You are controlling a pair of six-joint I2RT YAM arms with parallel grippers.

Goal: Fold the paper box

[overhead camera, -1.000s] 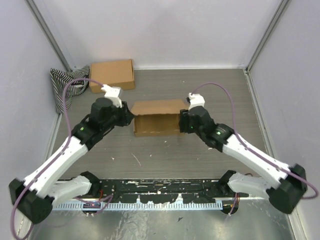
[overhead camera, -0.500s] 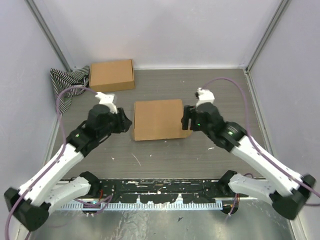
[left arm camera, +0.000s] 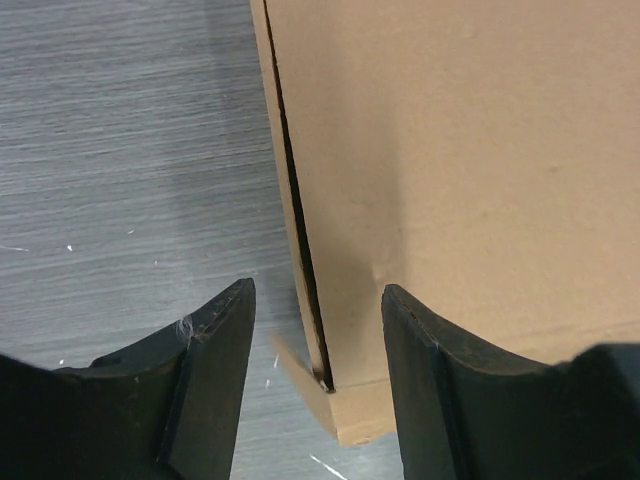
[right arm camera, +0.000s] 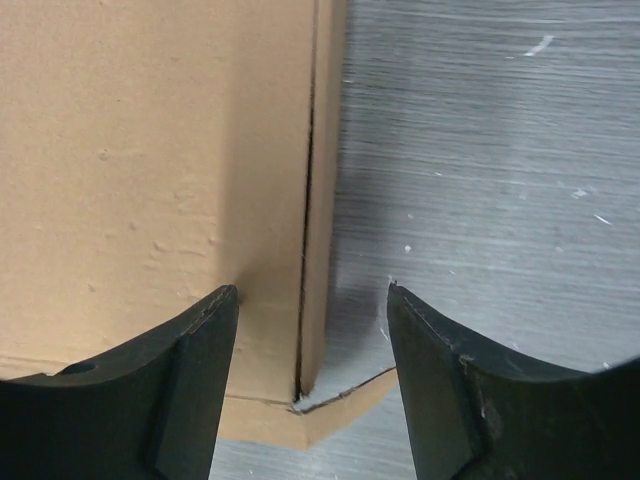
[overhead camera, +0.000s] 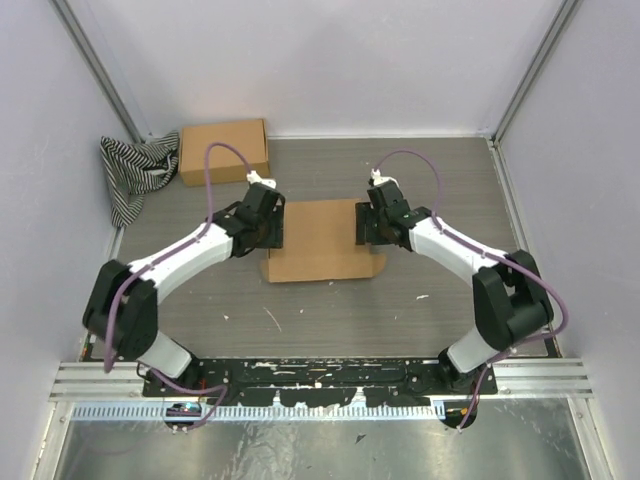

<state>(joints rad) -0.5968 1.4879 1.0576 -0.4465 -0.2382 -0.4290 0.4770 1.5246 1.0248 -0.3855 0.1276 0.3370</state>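
Paper box point(overhead camera: 322, 238) lies in the middle of the table point(overhead camera: 450, 300) with its lid down, and the left gripper point(overhead camera: 268, 222) and right gripper point(overhead camera: 368, 222) are each spread wide astride a side seam point(left arm camera: 295, 200), holding nothing. To do this step well, I judge both should press down evenly and together, so the lid's edges tuck inside the walls without buckling. No print, label or brand shows on the cardboard.

the paper box point(overhead camera: 322, 240) lies between the left tool point(overhead camera: 271, 228) and right tool point(overhead camera: 366, 224); the second box point(overhead camera: 224, 150) and cloth point(overhead camera: 135, 170) sit behind, leftward.
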